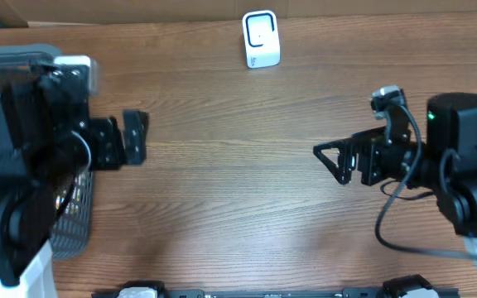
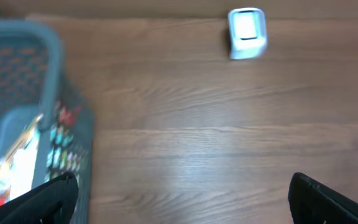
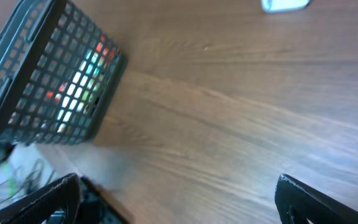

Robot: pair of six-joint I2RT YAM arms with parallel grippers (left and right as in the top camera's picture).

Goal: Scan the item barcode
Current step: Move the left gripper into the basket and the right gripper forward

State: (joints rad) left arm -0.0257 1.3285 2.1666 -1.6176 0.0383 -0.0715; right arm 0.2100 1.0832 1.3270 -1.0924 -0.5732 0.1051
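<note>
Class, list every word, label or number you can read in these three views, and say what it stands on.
No text can be read in any view.
Scanner: a faint mark low on its front, too small to read.
Packets in the basket: coloured print, too blurred to read.

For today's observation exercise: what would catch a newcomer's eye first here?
A small white scanner stands alone at the table's far edge. A grey mesh basket holding colourful packets sits at the left. The left gripper and right gripper hang open above bare wood.
</note>
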